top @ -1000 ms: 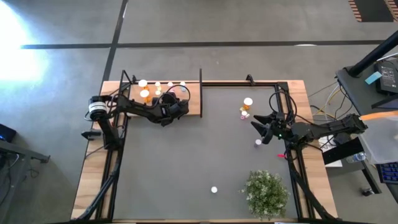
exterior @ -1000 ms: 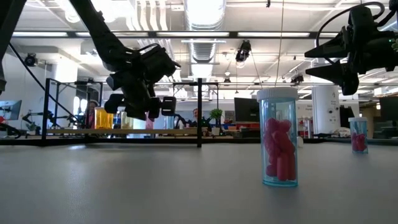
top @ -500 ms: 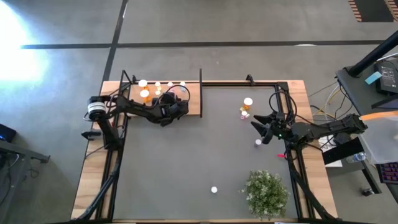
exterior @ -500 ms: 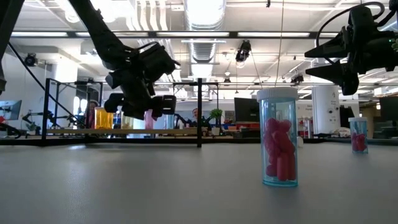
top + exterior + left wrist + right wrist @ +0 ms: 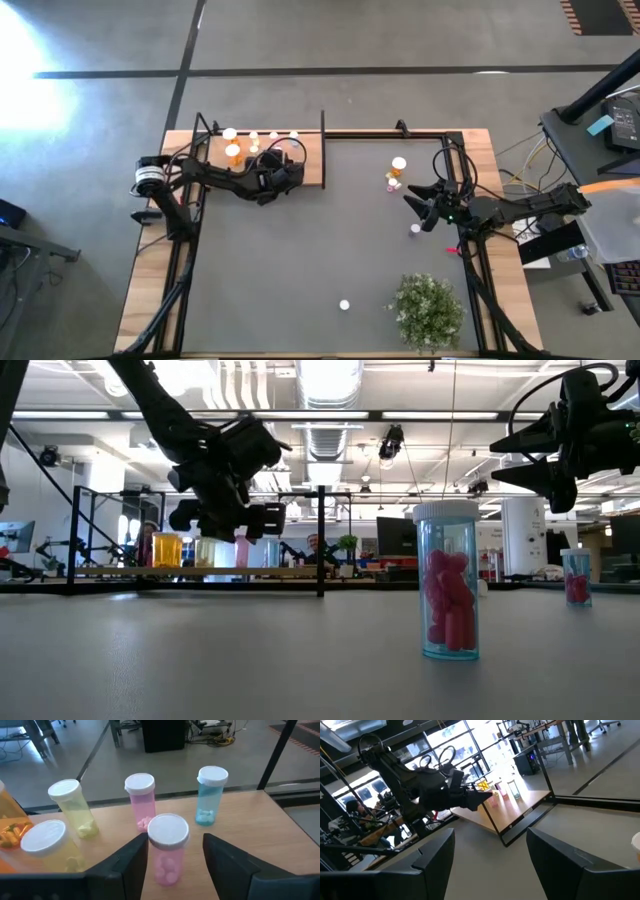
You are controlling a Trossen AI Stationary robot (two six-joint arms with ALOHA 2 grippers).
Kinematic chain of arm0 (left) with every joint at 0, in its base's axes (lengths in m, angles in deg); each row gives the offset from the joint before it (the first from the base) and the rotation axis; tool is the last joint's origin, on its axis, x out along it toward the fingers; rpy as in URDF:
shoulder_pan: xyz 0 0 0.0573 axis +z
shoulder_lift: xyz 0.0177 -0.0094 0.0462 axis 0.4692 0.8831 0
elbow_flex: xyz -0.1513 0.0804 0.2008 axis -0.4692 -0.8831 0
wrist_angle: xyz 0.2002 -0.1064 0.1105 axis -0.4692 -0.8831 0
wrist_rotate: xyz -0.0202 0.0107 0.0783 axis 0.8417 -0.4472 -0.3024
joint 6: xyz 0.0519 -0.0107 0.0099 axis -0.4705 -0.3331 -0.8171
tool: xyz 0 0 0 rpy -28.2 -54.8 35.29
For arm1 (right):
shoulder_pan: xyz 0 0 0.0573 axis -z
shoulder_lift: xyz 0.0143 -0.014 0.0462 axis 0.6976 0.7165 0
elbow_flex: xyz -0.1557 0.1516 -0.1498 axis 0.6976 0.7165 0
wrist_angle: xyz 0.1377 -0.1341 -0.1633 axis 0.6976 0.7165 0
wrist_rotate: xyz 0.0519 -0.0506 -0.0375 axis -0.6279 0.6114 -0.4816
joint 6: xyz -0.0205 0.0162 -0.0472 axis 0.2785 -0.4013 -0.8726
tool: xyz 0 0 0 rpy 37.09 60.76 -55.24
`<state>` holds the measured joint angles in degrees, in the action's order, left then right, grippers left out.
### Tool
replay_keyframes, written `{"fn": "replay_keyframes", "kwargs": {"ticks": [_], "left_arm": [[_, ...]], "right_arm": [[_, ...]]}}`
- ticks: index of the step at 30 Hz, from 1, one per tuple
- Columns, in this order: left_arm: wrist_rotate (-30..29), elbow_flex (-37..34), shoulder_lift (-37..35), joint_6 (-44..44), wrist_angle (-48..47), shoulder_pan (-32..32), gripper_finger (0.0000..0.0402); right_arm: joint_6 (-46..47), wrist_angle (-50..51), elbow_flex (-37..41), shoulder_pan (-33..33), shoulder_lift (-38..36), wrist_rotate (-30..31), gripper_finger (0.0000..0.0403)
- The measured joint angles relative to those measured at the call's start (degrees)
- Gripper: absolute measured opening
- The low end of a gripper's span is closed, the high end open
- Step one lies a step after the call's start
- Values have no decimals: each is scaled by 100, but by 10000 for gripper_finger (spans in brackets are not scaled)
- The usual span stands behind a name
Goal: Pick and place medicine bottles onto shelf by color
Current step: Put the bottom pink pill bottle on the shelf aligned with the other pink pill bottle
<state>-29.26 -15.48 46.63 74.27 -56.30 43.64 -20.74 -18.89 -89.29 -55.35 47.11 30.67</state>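
Note:
The wooden shelf (image 5: 308, 172) lies at the table's far left. My left gripper (image 5: 174, 842) is open above it, its fingers on either side of a pink bottle (image 5: 167, 849) that stands on its base, with a gap on each side. Behind that bottle stand a yellow-green bottle (image 5: 75, 807), a pink one (image 5: 140, 800) and a blue one (image 5: 210, 795). Another yellow-green bottle (image 5: 47, 845) and an orange one (image 5: 10, 830) stand beside them. My right gripper (image 5: 415, 207) is open and empty above the table's right side, near a small blue bottle of pink pills (image 5: 415, 230).
One orange bottle (image 5: 398, 165) and a few small things (image 5: 393, 182) stand at the far right of the mat. A bottle of pink pills (image 5: 447, 585) stands near the front edge (image 5: 344, 305). A green bushy plant (image 5: 428, 310) fills the near right corner. A black post (image 5: 322, 130) stands at the shelf's corner.
My left gripper has gone up a little above the shelf. The pink bottle between its fingers stays standing on the board. My right gripper has kept still.

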Motion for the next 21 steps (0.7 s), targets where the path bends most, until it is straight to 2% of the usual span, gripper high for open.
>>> {"fn": "replay_keyframes", "kwargs": {"ticks": [14, 21], "left_arm": [[-165, -35, -360, -220, -56, -40, 173], [-146, -38, -729, -317, -45, -294, 173]], "right_arm": [[0, 1, 0, 1, -2, 2, 237], [0, -2, 0, 0, -2, 2, 237]]}}
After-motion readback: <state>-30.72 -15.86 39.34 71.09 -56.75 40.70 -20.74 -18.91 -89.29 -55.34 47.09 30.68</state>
